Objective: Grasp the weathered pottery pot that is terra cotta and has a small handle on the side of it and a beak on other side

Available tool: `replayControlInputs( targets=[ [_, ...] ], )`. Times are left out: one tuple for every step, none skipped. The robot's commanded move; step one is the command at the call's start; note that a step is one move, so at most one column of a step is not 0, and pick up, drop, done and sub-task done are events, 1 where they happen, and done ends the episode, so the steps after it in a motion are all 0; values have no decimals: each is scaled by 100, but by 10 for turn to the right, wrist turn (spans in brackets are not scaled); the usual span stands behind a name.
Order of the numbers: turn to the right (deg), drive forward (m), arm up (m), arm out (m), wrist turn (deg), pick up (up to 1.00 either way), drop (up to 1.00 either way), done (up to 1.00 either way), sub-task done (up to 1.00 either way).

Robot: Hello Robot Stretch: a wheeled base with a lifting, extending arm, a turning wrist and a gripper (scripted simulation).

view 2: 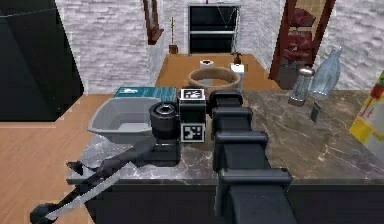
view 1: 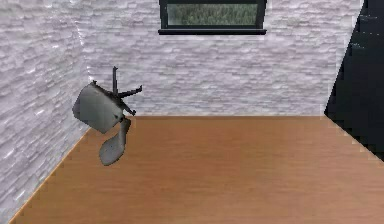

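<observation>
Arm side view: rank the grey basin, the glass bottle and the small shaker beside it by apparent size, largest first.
1. grey basin, though it sits nearer the camera, which flatters it
2. glass bottle
3. shaker, standing right beside the bottle, so clearly smaller

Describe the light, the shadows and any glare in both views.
Forward view: even light on the brick wall and the wooden floor, no glare from the window, darkness at the right edge. Arm side view: the countertop is dark, the glass bottle catches highlights, the floor beyond is brighter.
</observation>
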Motion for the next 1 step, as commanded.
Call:
replayControlInputs(
  targets=[
    [0, 0, 0, 0, 450, 0, 0, 0, 0]
  ],
)
